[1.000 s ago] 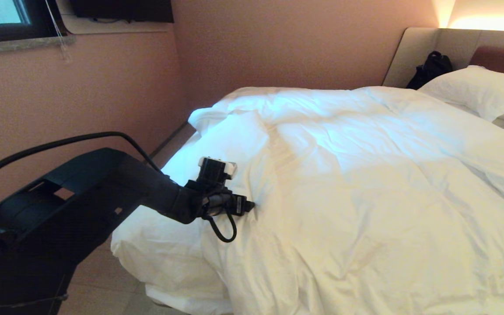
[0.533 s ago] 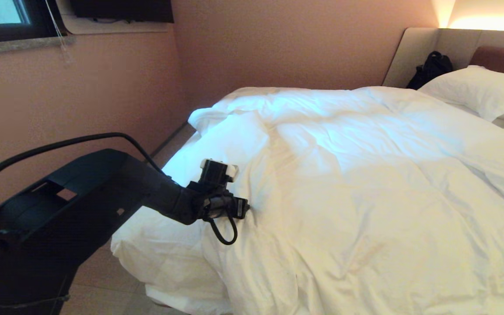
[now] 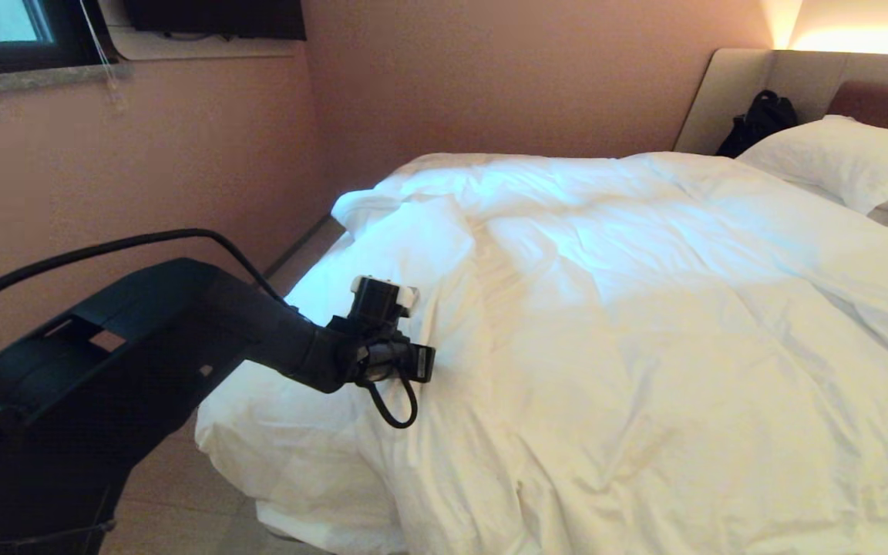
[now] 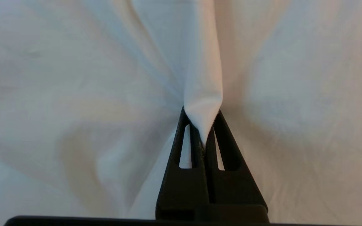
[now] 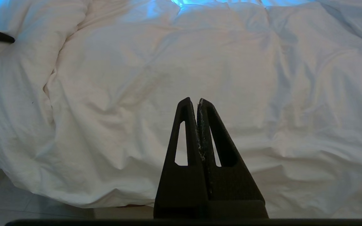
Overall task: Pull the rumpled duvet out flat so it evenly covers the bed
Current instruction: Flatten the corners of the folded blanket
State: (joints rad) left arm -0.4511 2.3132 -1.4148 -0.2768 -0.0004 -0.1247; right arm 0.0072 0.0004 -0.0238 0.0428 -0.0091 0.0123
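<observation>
The puffy white duvet (image 3: 644,308) lies wrinkled over the bed (image 3: 745,85), bunched in a ridge toward the near left corner. My left gripper (image 3: 430,362) rests low on that ridge, reaching in from the left. In the left wrist view the left gripper (image 4: 202,119) is shut on a pinched-up fold of the duvet (image 4: 203,78), with cloth wedged between the fingertips. My right gripper (image 5: 193,100) is shut with nothing in it, held at the bed's near long side above the duvet (image 5: 168,62). It is outside the head view.
White pillows (image 3: 845,158) lie at the headboard, with a black bag (image 3: 760,119) beside them. A pink wall (image 3: 182,169) runs close along the bed's far side, leaving a narrow gap. Tiled floor (image 5: 11,204) shows below the duvet's hanging edge.
The left gripper's fingers have closed onto a fold of the duvet. The arm has hardly shifted, and the cloth around the fingertips has puckered.
</observation>
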